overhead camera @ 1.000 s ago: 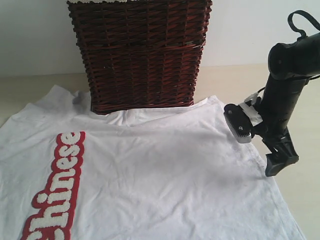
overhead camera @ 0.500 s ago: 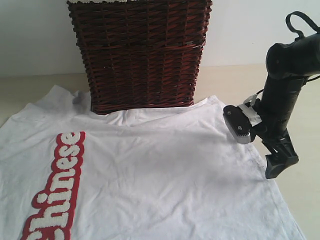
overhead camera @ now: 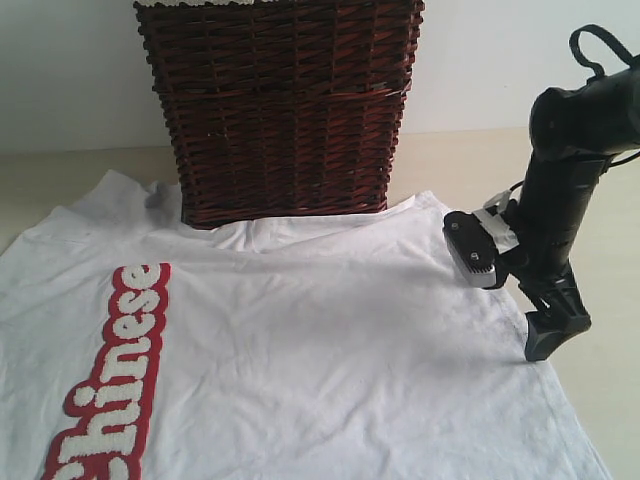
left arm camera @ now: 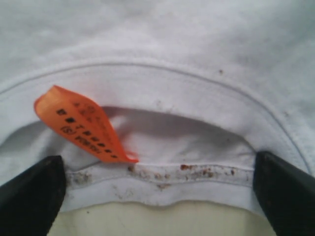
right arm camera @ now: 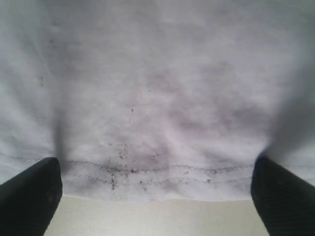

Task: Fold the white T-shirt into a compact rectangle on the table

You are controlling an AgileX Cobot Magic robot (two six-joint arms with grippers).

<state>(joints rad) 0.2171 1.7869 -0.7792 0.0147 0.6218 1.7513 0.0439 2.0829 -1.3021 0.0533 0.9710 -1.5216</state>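
My left gripper [left arm camera: 156, 184], jaws spread wide and holding nothing, hangs over the neckline [left arm camera: 147, 81] of the white T-shirt [left arm camera: 197, 29]. A curled orange tag [left arm camera: 81, 125] with dark print stands up from the collar seam, and pale tabletop [left arm camera: 147, 221] shows past the cloth. My right gripper [right arm camera: 156, 184], jaws just as wide and empty, straddles a double-stitched hem [right arm camera: 157, 172] speckled with dark flecks. On the exterior camera that arm points down at the shirt's right edge. The shirt lies spread and wrinkled on the tabletop, with the red-outlined "Chinese" lettering [overhead camera: 115, 370] at left and its top edge at the foot of a dark wicker basket [overhead camera: 285, 110]
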